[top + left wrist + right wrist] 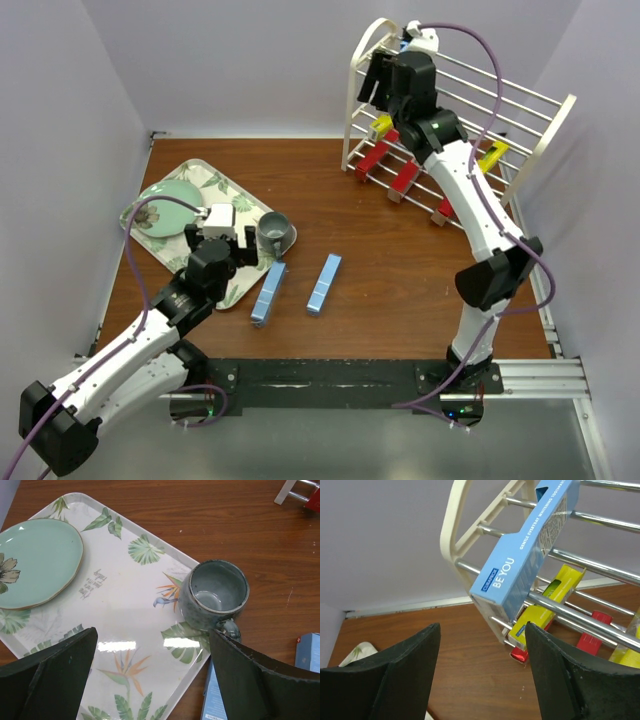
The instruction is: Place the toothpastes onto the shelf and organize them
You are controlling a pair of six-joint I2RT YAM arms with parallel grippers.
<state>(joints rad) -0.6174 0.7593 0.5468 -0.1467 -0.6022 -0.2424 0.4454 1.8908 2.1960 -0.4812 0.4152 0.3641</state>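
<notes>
The cream-white shelf (pixel 553 128) stands at the back right. Red toothpastes (pixel 375 158) lie on its lowest tier and yellow ones (pixel 492 157) on the tier above. In the right wrist view a light blue toothpaste (pixel 530 545) rests slanted on the top rods of the shelf (pixel 451 530), above yellow toothpastes (pixel 540 612). My right gripper (pixel 482 630) is open just short of it, with nothing between its fingers. Two more light blue toothpastes (pixel 268 292) (pixel 323 283) lie on the table. My left gripper (pixel 222 240) hangs open over the tray, close to the left one (pixel 215 700).
A leaf-patterned tray (pixel 225 190) at the left holds a green plate (pixel 165 205) and a grey mug (pixel 275 230) at its right corner. White walls close the table in at the back and both sides. The right arm reaches up along the shelf's front.
</notes>
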